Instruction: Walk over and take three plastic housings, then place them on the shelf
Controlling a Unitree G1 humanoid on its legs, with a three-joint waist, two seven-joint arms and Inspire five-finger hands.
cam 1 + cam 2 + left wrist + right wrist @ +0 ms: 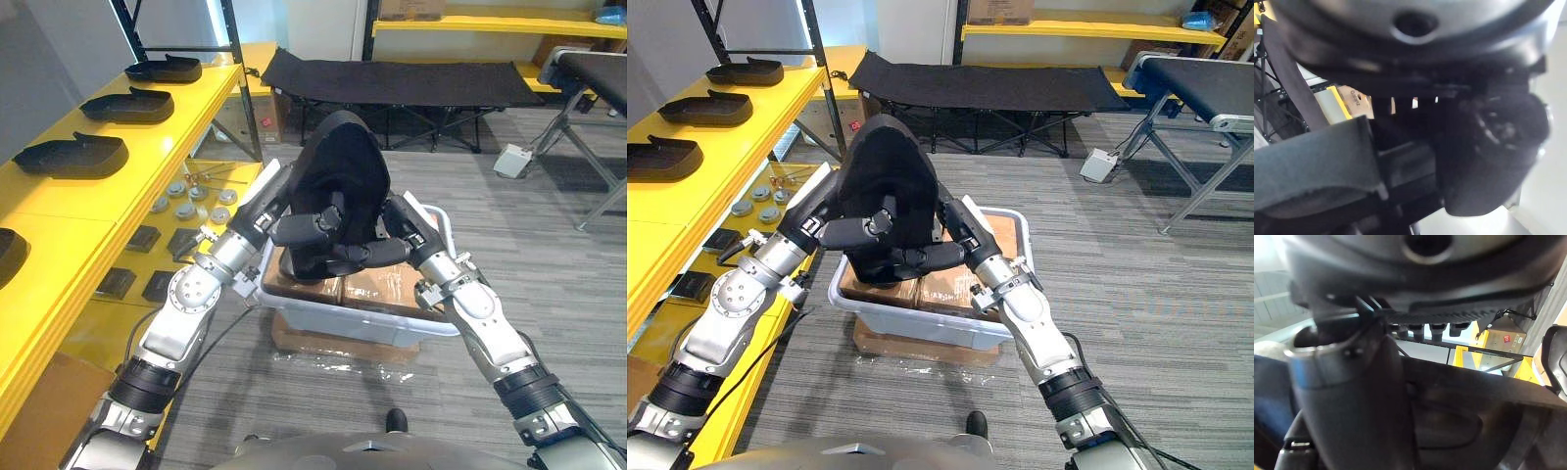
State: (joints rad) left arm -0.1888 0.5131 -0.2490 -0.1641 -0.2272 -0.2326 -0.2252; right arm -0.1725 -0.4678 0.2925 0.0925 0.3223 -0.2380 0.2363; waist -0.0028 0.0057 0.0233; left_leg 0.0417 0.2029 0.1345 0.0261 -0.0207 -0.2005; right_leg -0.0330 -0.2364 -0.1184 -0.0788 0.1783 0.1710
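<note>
Plastic housing (pixel 338 162) held upright over the bin (pixel 353 321), left hand (pixel 312 227) curled round it, right hand (pixel 377 253) still open at its lower front; long axis near vertical; shelf (pixel 167 137) to the left, nearer the left arm.

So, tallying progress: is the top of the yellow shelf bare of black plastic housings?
No: several black plastic housings lie in a row on top of the yellow shelf, spaced apart.

Head views: bright, even indoor light from above. Glossy yellow shelf board (pixel 167 157) shows soft sheen. Black matte plastic housing (pixel 343 176) stays very dark, with little surface detail. Grey striped carpet floor (pixel 549 264) evenly lit, shadows soft. Wrist views: dim foreground, washed-out white background.
</note>
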